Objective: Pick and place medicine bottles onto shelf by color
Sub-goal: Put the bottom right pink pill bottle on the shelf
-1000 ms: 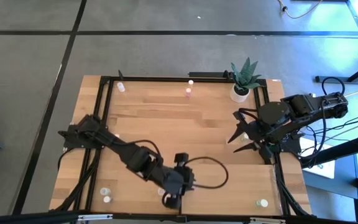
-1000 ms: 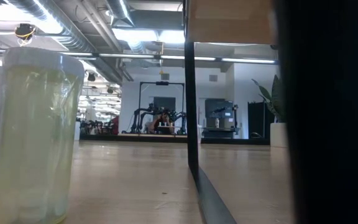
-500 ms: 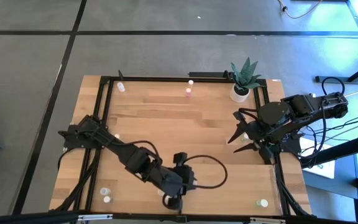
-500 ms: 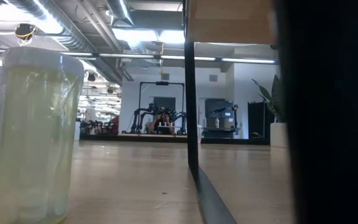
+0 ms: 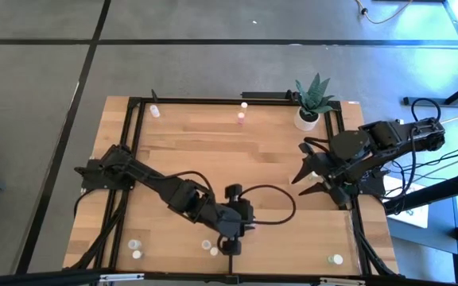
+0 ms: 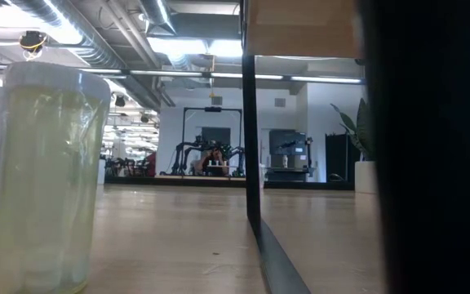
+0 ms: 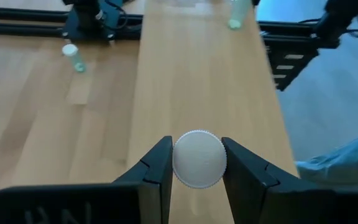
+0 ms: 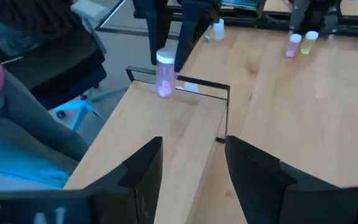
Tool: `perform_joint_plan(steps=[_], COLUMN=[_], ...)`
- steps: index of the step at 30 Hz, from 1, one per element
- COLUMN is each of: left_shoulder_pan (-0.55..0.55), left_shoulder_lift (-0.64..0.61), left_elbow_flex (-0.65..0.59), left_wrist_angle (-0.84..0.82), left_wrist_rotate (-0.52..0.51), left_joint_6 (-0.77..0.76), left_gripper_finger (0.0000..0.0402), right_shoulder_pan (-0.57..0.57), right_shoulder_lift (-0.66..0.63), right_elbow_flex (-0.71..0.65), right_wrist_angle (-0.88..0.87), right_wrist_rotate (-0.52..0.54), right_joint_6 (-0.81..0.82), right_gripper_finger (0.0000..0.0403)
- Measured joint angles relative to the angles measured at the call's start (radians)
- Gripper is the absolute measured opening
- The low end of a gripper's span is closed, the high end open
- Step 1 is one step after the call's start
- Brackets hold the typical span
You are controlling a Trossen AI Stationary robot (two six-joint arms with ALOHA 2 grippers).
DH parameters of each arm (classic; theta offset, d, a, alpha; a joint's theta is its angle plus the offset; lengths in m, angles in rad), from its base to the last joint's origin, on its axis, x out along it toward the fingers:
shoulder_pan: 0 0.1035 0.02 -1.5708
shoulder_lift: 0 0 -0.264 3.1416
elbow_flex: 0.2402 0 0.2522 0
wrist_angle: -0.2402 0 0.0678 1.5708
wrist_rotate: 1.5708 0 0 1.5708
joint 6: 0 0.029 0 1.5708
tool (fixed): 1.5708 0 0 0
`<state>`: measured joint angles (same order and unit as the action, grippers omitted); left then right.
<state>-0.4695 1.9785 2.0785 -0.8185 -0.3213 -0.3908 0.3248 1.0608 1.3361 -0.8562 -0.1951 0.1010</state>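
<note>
My left gripper (image 7: 197,163) is shut on a medicine bottle with a white ribbed cap (image 7: 199,158), over the near end of the shelf (image 7: 210,74), a pale wood panel along the table's near edge (image 5: 308,238). A green bottle (image 7: 235,18) stands at the shelf's far end, and another (image 7: 73,57) stands on the table beside it. Two loose bottles (image 5: 210,248) lie just left of my left gripper (image 5: 232,243). My right gripper (image 5: 302,169) hangs open at the table's right side, touching nothing. The bottle in my left gripper, a pink one (image 8: 165,73), is over a pale panel ahead of it. My left gripper pinches the bottle by the two sides of its round white cap (image 7: 178,163) between its two fingers. The fingers slant down from the table's left. The bottle is tilted in the hold; the cap hides its lower part, so I cannot tell whether it touches the shelf.
A white pot with a green plant (image 5: 308,111) stands at the far right. Bottles are scattered at the far edge (image 5: 242,119), far left (image 5: 155,111) and near left (image 5: 135,248). A pale yellow bottle (image 6: 47,180) fills the low view's left, beside a dark frame post (image 6: 250,122).
My left gripper has gone a little toward the table's far edge, still shut on the bottle, and has rolled slightly. The two loose bottles it stood over now show beside it. My right gripper has stayed in place.
</note>
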Motion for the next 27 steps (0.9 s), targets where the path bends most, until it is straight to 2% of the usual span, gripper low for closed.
perform_joint_plan(steps=[10,14,27], left_shoulder_pan=[0.031,0.032,0.033], left_shoulder_lift=[0.000,0.000,0.000], left_elbow_flex=[0.000,0.000,0.000], left_wrist_angle=[-0.004,-0.001,0.022], left_wrist_rotate=[-0.106,-0.169,-0.221], left_joint_6=[0.008,0.024,0.034], left_gripper_finger=[0.0098,0.0098,0.0098], right_shoulder_pan=[0.013,0.013,0.012], right_shoulder_lift=[0.133,0.198,0.315], right_elbow_flex=[0.000,0.000,0.000], right_wrist_angle=[-0.001,0.006,0.164], right_wrist_rotate=[-0.034,-0.003,0.019], right_joint_6=[-0.131,-0.131,-0.084], right_gripper_finger=[0.0177,0.0177,0.0177])
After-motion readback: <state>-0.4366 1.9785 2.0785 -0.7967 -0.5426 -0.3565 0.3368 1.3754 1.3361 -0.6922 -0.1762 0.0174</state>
